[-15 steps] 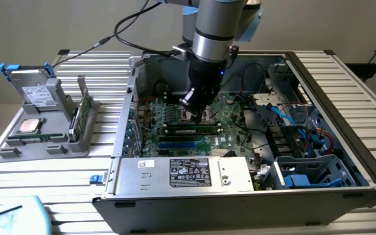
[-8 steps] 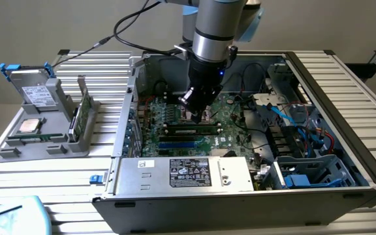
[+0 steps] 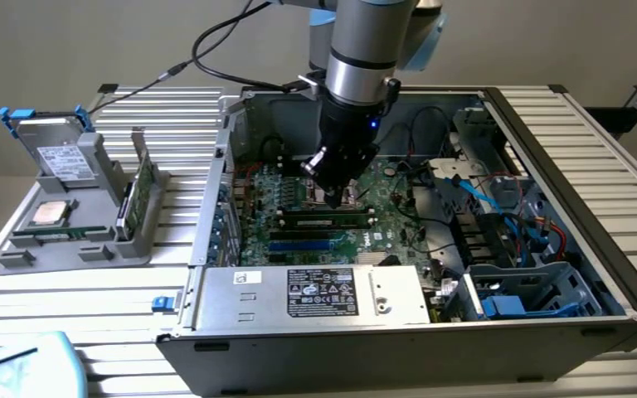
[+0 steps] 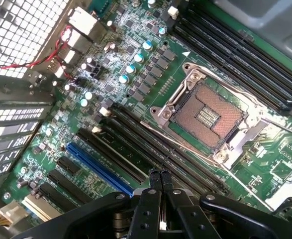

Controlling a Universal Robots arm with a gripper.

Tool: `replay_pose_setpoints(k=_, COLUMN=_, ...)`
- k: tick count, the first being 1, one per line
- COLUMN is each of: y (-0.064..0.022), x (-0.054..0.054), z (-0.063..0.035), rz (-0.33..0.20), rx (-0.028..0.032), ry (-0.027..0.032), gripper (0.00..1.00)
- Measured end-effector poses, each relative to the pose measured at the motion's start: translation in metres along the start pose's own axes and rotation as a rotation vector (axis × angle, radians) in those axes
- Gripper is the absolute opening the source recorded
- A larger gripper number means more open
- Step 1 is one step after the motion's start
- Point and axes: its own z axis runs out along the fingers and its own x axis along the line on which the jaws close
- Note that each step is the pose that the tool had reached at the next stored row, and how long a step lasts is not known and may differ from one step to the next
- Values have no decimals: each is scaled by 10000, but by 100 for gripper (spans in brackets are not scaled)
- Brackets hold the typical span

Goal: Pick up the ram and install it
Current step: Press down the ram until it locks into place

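The jaws are shut, fingertips point(image 4: 154, 175) pressed together with nothing between them. Held this way they form one narrow point, which would suit pushing down on a thin edge better than gripping. The arm point(image 3: 363, 50) reaches straight down into the open case point(image 3: 584, 157), so the jaws hang just above the motherboard point(image 4: 136, 74).

In the exterior view the ram point(image 3: 324, 220) lies lengthwise in a slot at about 6 o'clock from the jaws and just beside them. Its pale label faces up and it sits level with the neighbouring strips, so it looks seated rather than loose. Whether its end latches have closed cannot be told.

The wrist view looks along the black slots point(image 4: 136, 149) beside the bare socket point(image 4: 205, 112), whose metal frame stands open with no processor in it.

Well away at 9 o'clock, outside the case, a grey holder point(image 3: 31, 249) on the worktop point(image 3: 75, 332) keeps spare parts upright and easy to grasp.
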Motion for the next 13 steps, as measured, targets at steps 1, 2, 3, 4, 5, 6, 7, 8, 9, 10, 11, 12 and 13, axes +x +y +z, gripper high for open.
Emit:
replay_pose_setpoints(k=1, y=0, x=0, z=0, rz=108, rx=-9, ry=-6, gripper=10)
replay_pose_setpoints(k=2, y=0, x=0, z=0, rz=218, rx=-19, ry=-11, gripper=10)
replay_pose_setpoints(k=3, y=0, x=0, z=0, rz=337, rx=-32, ry=-14, gripper=10)
replay_pose_setpoints(k=4, y=0, x=0, z=-1, rz=448, rx=-45, ry=-15, gripper=10)
replay_pose_setpoints(k=5, y=0, x=0, z=-2, rz=557, rx=-58, ry=-16, gripper=10)
replay_pose_setpoints(k=6, y=-1, x=1, z=-5, rz=662, rx=-70, ry=-15, gripper=10)
replay_pose_setpoints(k=7, y=-1, x=1, z=-11, rz=760, rx=-81, ry=-14, gripper=10)
replay_pose_setpoints(k=8, y=0, x=2, z=-18, rz=845, rx=-89, ry=-13, gripper=10)
replay_pose_setpoints(k=9, y=0, x=3, z=-25, rz=927, rx=-95, ry=-10, gripper=10)
replay_pose_setpoints(k=10, y=0, x=4, z=-33, rz=991, rx=-96, ry=-5, gripper=10)
replay_pose_setpoints(k=11, y=0, x=5, z=-40, rz=1045, rx=-94, ry=0, gripper=10)
replay_pose_setpoints(k=12, y=-1, x=6, z=-46, rz=1096, rx=-90, ry=8, gripper=10)
replay_pose_setpoints(k=13, y=-1, x=7, z=-51, rz=1138, rx=-83, ry=15, gripper=10)
